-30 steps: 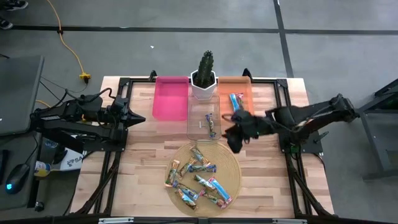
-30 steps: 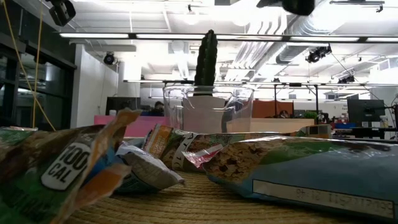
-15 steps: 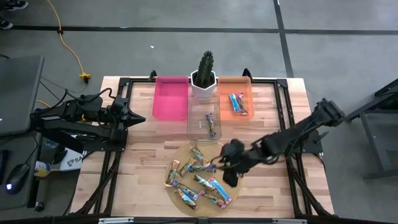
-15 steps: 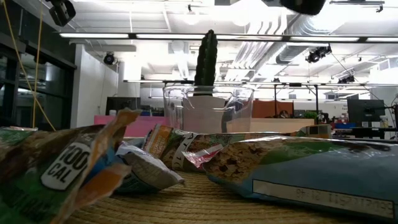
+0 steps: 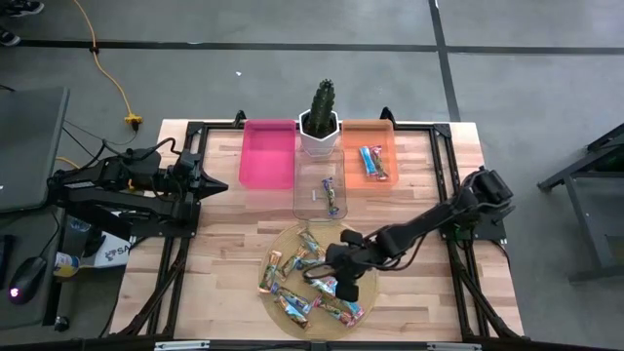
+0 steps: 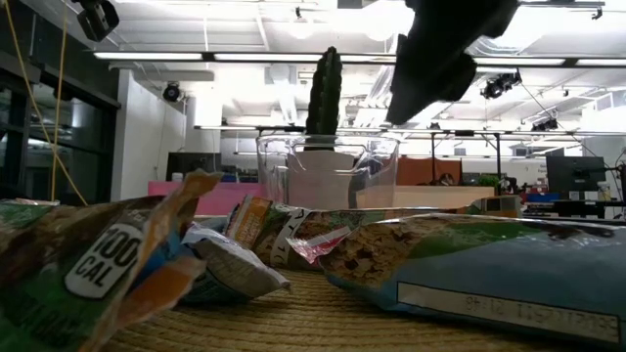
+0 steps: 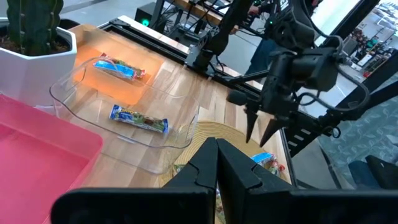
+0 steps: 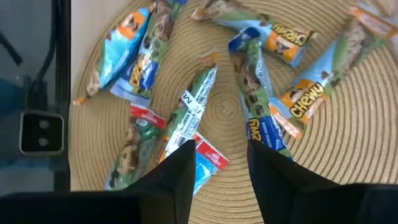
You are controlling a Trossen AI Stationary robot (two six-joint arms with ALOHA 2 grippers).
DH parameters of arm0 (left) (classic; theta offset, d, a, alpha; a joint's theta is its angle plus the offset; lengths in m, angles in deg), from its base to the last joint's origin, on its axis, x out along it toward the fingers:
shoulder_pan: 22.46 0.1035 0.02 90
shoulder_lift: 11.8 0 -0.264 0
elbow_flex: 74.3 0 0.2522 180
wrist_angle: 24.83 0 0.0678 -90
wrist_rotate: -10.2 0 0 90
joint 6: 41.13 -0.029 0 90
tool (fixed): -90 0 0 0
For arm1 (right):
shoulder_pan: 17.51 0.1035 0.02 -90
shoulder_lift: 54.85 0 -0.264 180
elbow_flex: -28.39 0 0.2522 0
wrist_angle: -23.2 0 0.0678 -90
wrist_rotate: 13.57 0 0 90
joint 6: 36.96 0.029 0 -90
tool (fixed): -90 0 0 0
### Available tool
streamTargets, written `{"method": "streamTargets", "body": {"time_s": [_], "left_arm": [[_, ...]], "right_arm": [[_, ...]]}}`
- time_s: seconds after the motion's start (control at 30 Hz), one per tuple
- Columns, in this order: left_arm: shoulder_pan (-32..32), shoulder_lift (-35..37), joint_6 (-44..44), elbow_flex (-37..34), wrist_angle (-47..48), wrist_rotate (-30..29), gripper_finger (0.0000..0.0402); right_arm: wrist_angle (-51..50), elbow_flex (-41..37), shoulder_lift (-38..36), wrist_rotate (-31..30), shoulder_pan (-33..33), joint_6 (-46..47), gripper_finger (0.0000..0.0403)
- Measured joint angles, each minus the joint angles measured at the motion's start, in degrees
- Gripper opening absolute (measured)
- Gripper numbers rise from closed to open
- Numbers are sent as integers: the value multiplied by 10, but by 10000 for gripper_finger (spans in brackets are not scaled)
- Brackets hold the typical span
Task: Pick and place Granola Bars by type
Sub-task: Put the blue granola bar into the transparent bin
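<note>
Right gripper [image 5: 334, 276] now over shiny, crinkly, perhaps mostly blue Granola Bars [image 5: 310, 283].

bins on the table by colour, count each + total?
Pink bin: 1
Clear bin: 1
Orange bin: 1
Total: 3

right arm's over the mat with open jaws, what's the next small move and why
Probably lower the right gripper straight down onto the bar lying between its open jaws, then close. It hangs above the mat holding nothing, and bars on the mat are unsorted.
</note>
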Motion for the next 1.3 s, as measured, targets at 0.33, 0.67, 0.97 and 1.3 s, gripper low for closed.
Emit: {"method": "streamTargets", "body": {"time_s": [0.33, 0.67, 0.97, 1.3], "left_arm": [[0, 0, -2, 0, 1, 0, 1], [0, 0, -5, 0, 5, 0, 1], [0, 0, -5, 0, 17, 0, 1], [0, 0, -4, 0, 17, 0, 1]], "right_arm": [[3, 0, 7, -7, -25, -94, 189], [12, 0, 70, -20, -25, -139, 203], [28, 0, 101, -38, -22, -149, 202], [34, 0, 130, -47, -10, -132, 201]]}}
